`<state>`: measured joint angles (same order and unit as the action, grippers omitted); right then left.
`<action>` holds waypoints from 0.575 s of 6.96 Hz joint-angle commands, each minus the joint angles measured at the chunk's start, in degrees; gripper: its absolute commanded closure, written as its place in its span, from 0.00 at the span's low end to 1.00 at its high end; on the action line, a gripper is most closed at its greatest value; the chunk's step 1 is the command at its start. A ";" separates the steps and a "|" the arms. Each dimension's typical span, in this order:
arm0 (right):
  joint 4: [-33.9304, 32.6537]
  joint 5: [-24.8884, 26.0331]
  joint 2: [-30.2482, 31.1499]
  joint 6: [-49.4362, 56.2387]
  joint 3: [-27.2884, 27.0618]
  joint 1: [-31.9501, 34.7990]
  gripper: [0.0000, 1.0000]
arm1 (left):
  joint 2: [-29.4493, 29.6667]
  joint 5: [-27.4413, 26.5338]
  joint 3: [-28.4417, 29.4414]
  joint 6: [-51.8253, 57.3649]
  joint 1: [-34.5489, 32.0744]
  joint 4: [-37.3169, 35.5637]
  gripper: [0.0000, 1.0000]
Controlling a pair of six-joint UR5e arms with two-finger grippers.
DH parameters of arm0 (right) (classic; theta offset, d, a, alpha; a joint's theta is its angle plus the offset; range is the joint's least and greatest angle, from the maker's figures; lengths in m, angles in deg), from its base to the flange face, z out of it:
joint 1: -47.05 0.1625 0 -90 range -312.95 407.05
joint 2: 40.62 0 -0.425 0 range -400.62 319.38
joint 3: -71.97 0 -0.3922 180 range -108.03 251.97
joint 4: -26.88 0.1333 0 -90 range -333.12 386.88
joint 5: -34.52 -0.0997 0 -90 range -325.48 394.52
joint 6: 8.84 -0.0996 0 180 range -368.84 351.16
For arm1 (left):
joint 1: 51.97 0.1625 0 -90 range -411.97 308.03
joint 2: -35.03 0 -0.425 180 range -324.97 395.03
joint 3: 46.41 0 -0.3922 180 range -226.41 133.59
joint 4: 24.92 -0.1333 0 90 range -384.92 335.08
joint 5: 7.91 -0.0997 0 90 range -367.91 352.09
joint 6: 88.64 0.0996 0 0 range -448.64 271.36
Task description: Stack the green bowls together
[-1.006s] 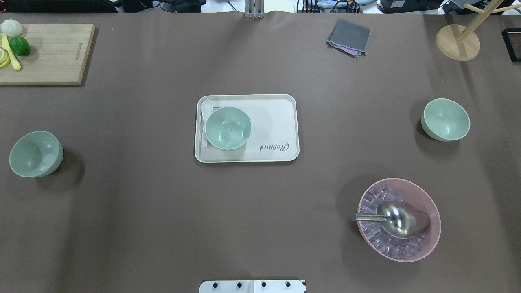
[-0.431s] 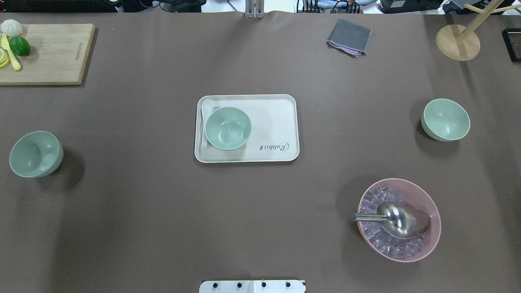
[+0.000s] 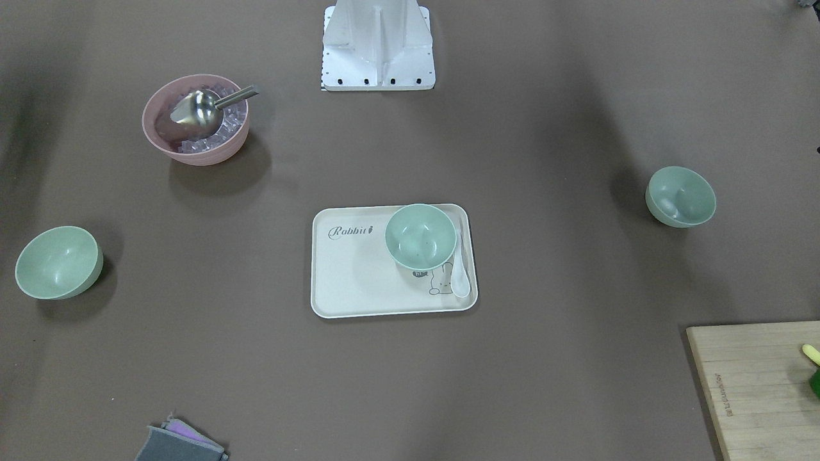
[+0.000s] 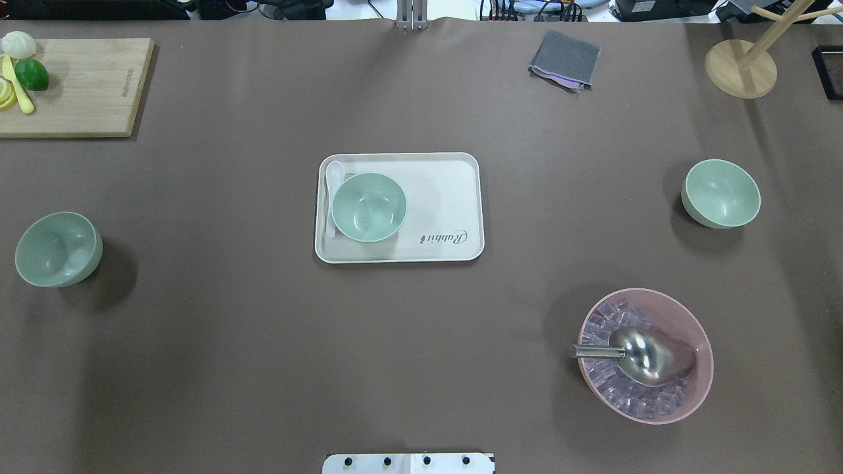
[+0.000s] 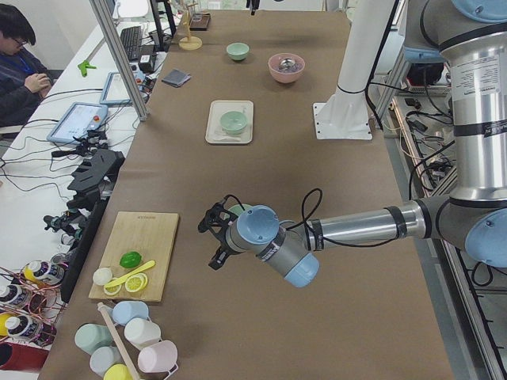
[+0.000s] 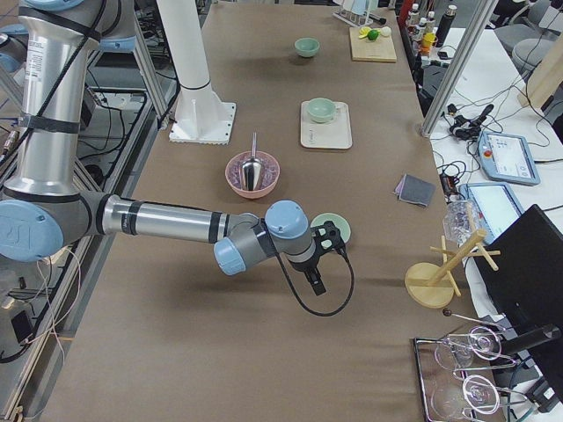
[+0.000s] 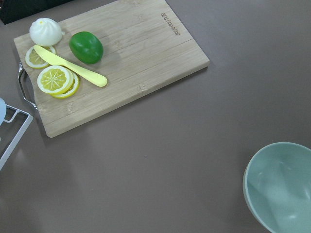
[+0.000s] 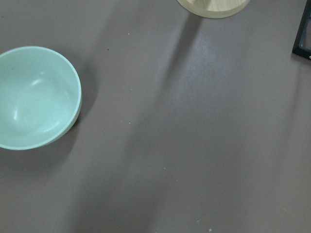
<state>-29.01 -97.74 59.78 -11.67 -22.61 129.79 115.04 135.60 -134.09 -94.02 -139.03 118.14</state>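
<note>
- Brown table (image 4: pixel 421 368) fills the overhead view, with three pale green bowls standing apart on it, none of them stacked.
- Middle bowl (image 4: pixel 369 207) stands upright on the left part of a cream tray (image 4: pixel 454 197) at the table's centre. A white spoon (image 4: pixel 332 191) lies just beside it on the tray.
- Left bowl (image 4: pixel 58 249) sits on the bare table far out on the robot's left side, well apart from the tray.
- Right bowl (image 4: pixel 721 193) sits on the bare table far out on the robot's right side.
- Left gripper (image 5: pixel 212 240) shows only in the side view, hanging above the table close by the left bowl. From there you can tell that its fingers are apart. Its wrist camera catches that bowl in the lower right corner of its view.
- Right gripper (image 6: pixel 330 262) likewise shows only from the side, close by the right bowl, and its fingers are apart. Its wrist camera has the bowl at the view's left edge.
- Pink bowl (image 4: pixel 688 322) with clear cubes and a metal scoop (image 4: pixel 642 355) stands nearer the robot on its right side.
- Wooden cutting board (image 4: pixel 85 92) with a lime, lemon slices and a yellow knife lies at the far left corner.
- Folded grey cloth (image 4: pixel 565 59) and a wooden stand (image 4: pixel 741 68) sit along the far right edge.
</note>
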 commanded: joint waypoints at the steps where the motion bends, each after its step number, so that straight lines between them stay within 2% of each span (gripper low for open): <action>1: 0.52 -0.10 -1.87 -11.17 -0.08 -3.54 0.00 | 0.94 -1.88 0.76 -17.30 8.18 2.57 0.02; 2: 0.43 0.77 -2.49 -17.06 -0.08 -6.42 0.00 | 0.85 -6.27 0.67 -20.78 11.44 2.49 0.02; 3: 0.60 4.00 -2.93 -20.16 -0.17 -9.32 0.00 | 0.94 -9.53 0.58 -26.47 16.61 2.49 0.04; 4: 1.65 4.99 -2.93 -20.54 0.00 -10.14 0.00 | 0.94 -14.26 0.32 -28.79 20.05 2.58 0.04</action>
<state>-28.23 -94.69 57.11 -29.99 -22.72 121.64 115.94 126.56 -133.54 -118.43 -123.80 120.61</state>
